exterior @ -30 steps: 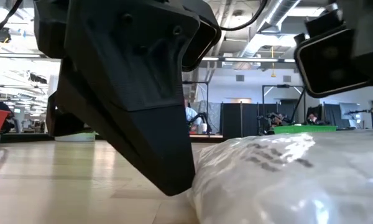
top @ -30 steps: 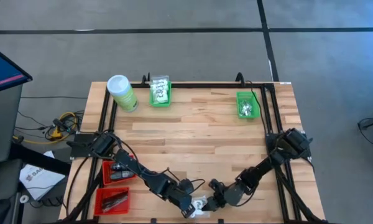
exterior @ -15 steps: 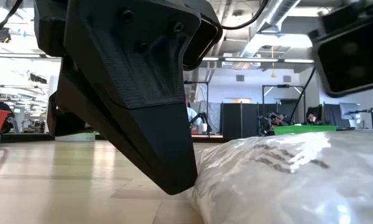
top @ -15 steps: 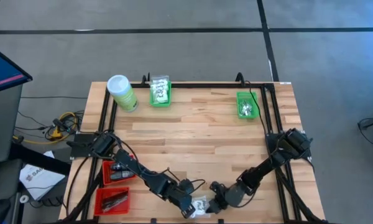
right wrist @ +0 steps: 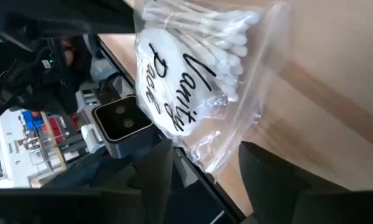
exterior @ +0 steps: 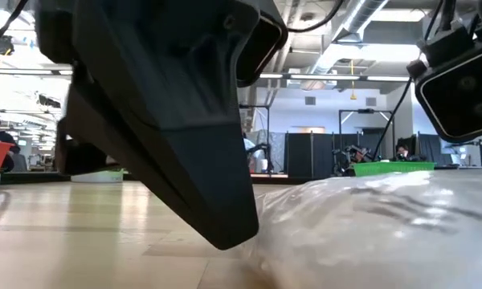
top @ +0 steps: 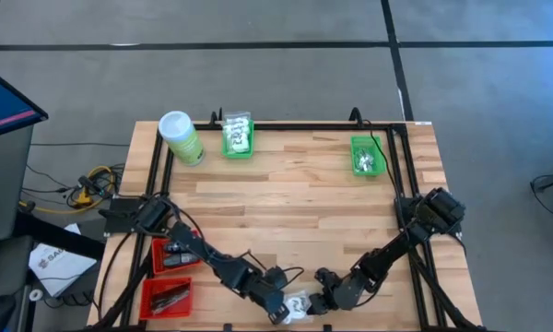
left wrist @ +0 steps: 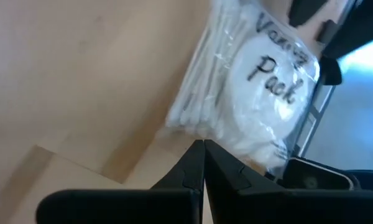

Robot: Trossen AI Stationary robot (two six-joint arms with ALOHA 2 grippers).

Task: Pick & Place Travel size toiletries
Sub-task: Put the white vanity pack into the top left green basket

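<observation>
A clear crinkly packet with white pads, cotton swabs and black print (top: 300,302) lies flat on the wooden table close to its near edge; it also shows in the low view (exterior: 369,233). My left gripper (top: 283,311) is shut and stands at the packet's left side. My right gripper (right wrist: 205,174) is open at the packet's right side, one finger (right wrist: 152,171) on either side of a corner of the packet (right wrist: 208,152). I cannot tell whether those fingers touch it. My left gripper's shut fingertips (exterior: 237,237) meet the packet's left edge (left wrist: 196,132) at table height. The fingers slant down from the table's left. The packet lies on the table.
A light-green canister with a white lid (top: 181,136) and two green baskets (top: 238,136) (top: 367,155) stand along the far edge. Two red baskets (top: 170,256) (top: 166,297) sit on the table at its near left corner. Bare wood lies between.
My right gripper has drawn slightly toward the table's right and near edge. The packet's top has sunk flatter in the low view, and my left gripper's tip has edged toward it.
</observation>
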